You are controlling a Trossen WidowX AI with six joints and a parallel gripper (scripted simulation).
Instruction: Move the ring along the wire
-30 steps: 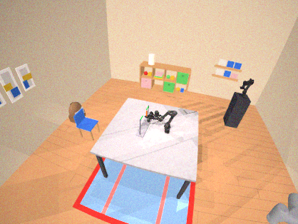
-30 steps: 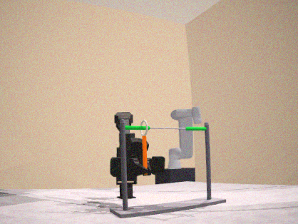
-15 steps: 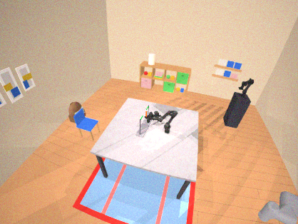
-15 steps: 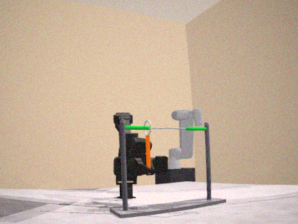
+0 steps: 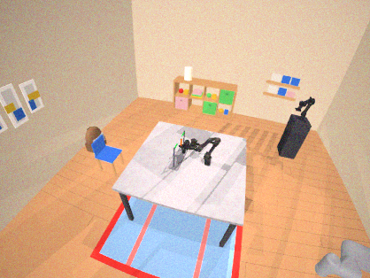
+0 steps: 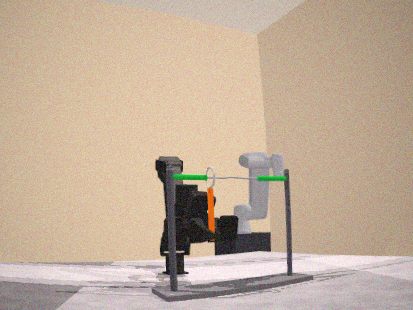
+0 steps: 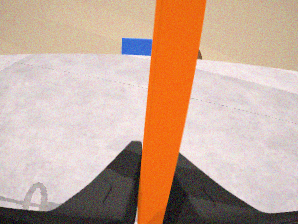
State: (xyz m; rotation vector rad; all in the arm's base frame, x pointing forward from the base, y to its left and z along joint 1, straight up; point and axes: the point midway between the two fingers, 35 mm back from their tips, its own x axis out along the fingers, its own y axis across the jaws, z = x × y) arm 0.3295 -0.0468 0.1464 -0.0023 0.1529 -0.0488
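Note:
The pale ring [image 6: 210, 168] is around the wire at the inner end of the left green part [image 6: 190, 177] in the exterior view, where the thin grey wire [image 6: 237, 178] begins. The wire seems to cross the middle of its opening; contact is too small to tell. The orange handle [image 6: 211, 209] [image 5: 181, 142] [image 7: 175, 60] hangs nearly upright below the ring. My gripper [image 6: 213, 236] [image 7: 148, 151] is shut on the handle's lower part, well below the wire. The other green part [image 6: 272, 178] is beside the right post [image 6: 289, 222]. The ring is out of the wrist view.
The left post [image 6: 171, 237] stands in front of my arm in the exterior view. Both posts rise from a dark base [image 6: 237, 290] on the table [image 5: 208, 190]. A ring-shaped shadow [image 7: 37, 186] shows at the lower left of the wrist view. A blue chair [image 5: 107, 153] stands beyond the table.

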